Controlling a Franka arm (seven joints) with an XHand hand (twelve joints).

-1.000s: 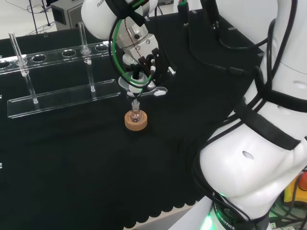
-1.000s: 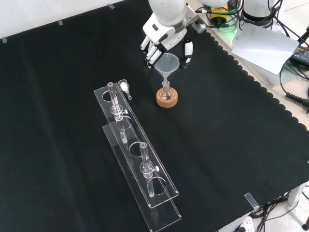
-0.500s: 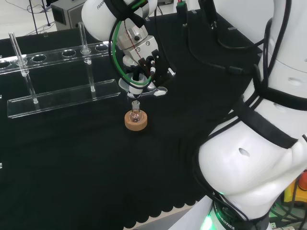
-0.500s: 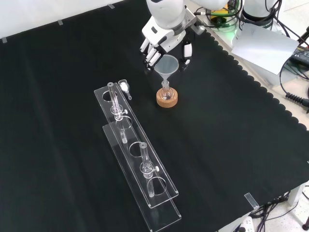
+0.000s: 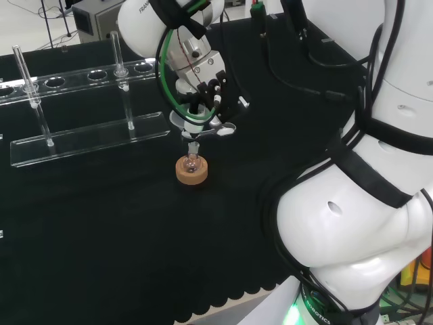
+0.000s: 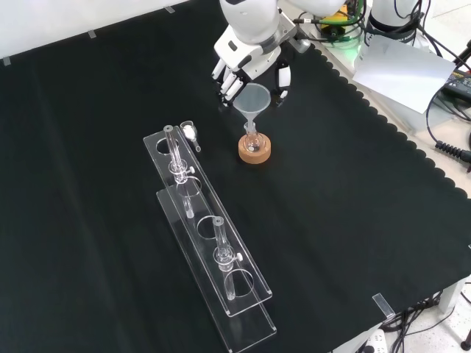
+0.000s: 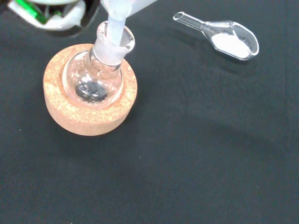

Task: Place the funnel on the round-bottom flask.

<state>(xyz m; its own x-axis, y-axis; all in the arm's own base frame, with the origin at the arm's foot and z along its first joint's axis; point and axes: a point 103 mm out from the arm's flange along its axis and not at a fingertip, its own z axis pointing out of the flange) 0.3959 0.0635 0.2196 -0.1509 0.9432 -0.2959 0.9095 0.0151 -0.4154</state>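
A clear funnel [image 6: 254, 98] stands upright with its stem [image 7: 115, 23] down in the neck of the small round-bottom flask [image 7: 93, 77]. The flask [image 6: 253, 143] sits on a cork ring [image 6: 255, 153], [image 5: 192, 172] and has something dark at its bottom. My hand [image 6: 246, 59] is just above and behind the funnel in the front view. Its fingers [image 6: 227, 79] and thumb [image 6: 282, 76] hold the funnel by its rim. In the head view the hand [image 5: 203, 91] is right over the funnel [image 5: 192, 128].
A clear scoop with white powder [image 7: 226, 38], [image 6: 190, 132] lies on the cloth near the flask. A long clear test-tube rack [image 6: 210, 243], [image 5: 81, 135] with a few tubes stands to the left in both views. The arm's big white links [image 5: 365, 223] stand at the head view's right.
The hand has barely moved, its fingers and thumb still at the funnel's rim. The funnel stays standing in the flask's neck.
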